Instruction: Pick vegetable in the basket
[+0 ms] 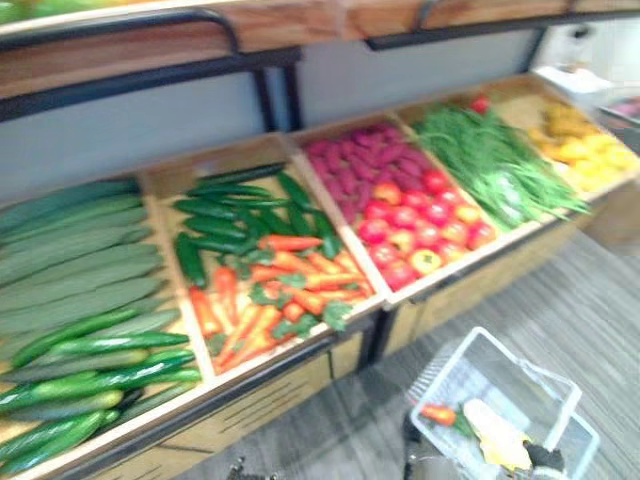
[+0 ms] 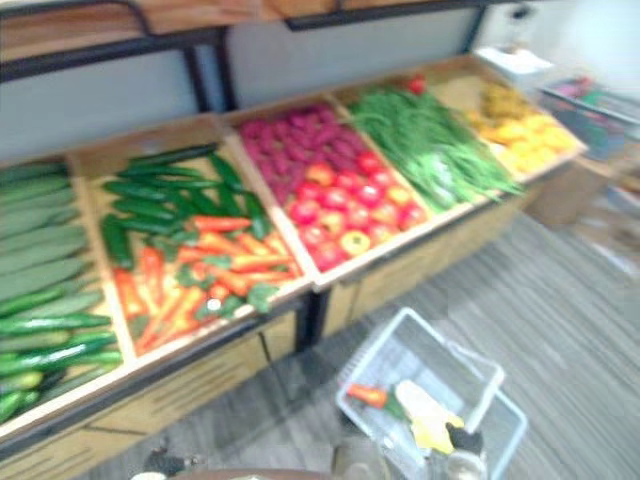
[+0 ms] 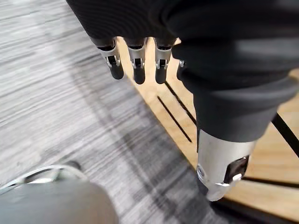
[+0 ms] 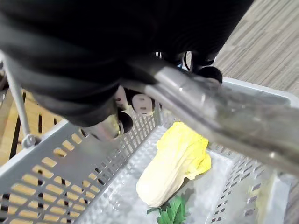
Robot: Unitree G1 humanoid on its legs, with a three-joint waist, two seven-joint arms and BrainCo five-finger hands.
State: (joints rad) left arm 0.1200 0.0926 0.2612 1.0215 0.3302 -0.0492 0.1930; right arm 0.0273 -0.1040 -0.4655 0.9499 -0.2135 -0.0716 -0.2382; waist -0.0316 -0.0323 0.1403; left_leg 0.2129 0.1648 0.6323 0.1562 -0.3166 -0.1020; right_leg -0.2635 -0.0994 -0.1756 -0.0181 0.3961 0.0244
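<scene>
Grey slotted plastic makes up the basket [image 1: 452, 372], which shows over the striped grey floor [image 3: 56, 93] in front of the stand's right half. I cannot tell whether it touches the floor. Its grey plastic handle [image 4: 219, 116] crosses the top of the basket. The right hand [image 4: 70, 60] is over the handle at the basket's near rim, its fingers [image 4: 124, 100] curled under the bar and gripping it.

Inside the basket, a pale yellow cabbage [image 4: 173, 165], crinkled at its leafy end, lies on the bottom near the middle. A small orange carrot [image 1: 438, 413] with green leaves [image 4: 170, 212] lies just beside it, toward the basket's left wall.

The left hand [image 3: 224, 60] hangs low beside the wooden base [image 3: 187, 121] of the stand. Its fingers [image 3: 137, 63] are straight and loose, holding nothing.

The stand [image 1: 300, 385] is pale wood, split into slanted bins. From its left edge to its right they hold:
- long smooth cucumbers [image 1: 70, 270]
- short dark cucumbers [image 1: 230, 215] at the back of a bin, with loose carrots [image 1: 270, 300] at its front
- purple sweet potatoes [image 1: 360, 165] behind round red tomatoes [image 1: 415, 225]
- a heap of thin green stalks [image 1: 490, 165]
- lumpy yellow produce [image 1: 585, 145] at the right corner, too blurred to name

A wooden shelf on black metal tubing [image 1: 120, 55] runs above the bins.
</scene>
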